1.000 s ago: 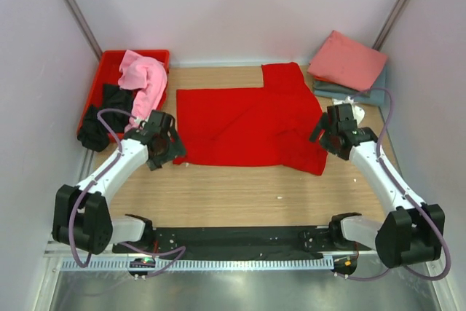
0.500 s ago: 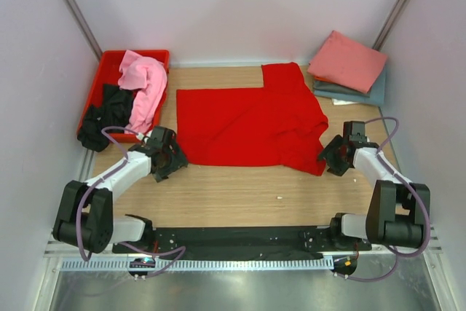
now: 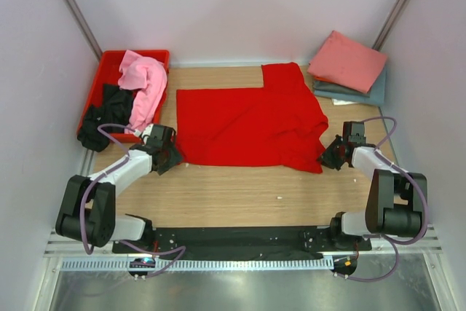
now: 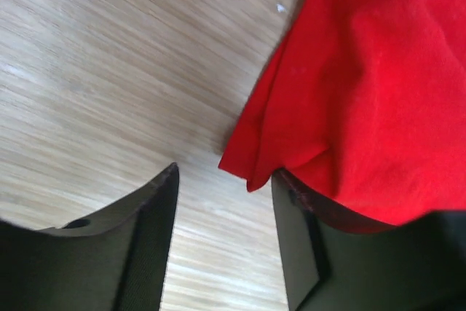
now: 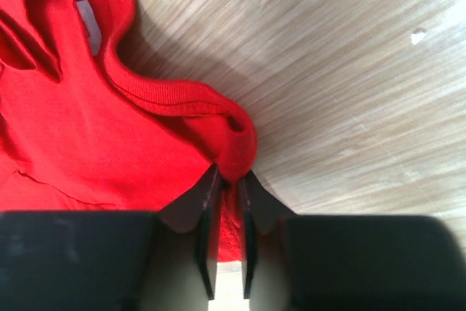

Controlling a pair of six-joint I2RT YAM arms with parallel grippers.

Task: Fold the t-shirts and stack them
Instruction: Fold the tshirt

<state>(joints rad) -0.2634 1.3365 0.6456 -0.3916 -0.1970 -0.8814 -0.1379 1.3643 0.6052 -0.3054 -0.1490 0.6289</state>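
bright red t-shirt (image 3: pixel 247 125) spread on wooden table (image 3: pixel 233 191), left gripper (image 4: pixel 224 178) jaws apart with shirt's near-left corner between them, right gripper (image 5: pixel 229 174) pinched on near-right hem

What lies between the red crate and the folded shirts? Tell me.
The bright red t-shirt, spread flat on the wooden table; the top view shows it.

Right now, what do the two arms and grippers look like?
Both alike: left arm and right arm have white links, bulky black joints and a mauve cable looping alongside. The left gripper and right gripper: two flat black fingers each.
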